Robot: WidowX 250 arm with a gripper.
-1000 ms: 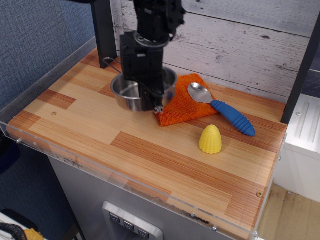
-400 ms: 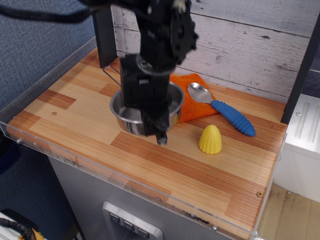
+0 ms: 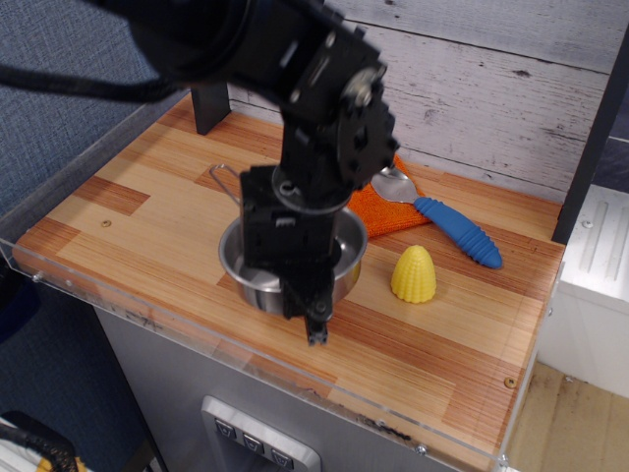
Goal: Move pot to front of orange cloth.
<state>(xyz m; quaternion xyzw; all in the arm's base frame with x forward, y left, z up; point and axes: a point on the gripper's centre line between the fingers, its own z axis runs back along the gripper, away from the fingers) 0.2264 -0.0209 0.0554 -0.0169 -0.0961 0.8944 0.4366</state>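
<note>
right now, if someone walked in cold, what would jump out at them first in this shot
The big black robot arm fills the upper middle, its gripper clamped on the near rim of the shiny pot above the front-centre of the wooden table. Behind it peeks the orange cloth, with a blue-handled spoon across its right edge. A yellow corn toy stands to the pot's right.

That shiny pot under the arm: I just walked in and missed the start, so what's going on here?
The robot's black hand grips the near rim of the small shiny stainless-steel pot and holds it over the wooden tabletop. The pot sits toward the front edge, in front of the bright orange cloth, which the arm partly hides. A blue-handled metal spoon rests partly on the cloth, and a yellow ribbed corn toy stands beside the pot.
</note>
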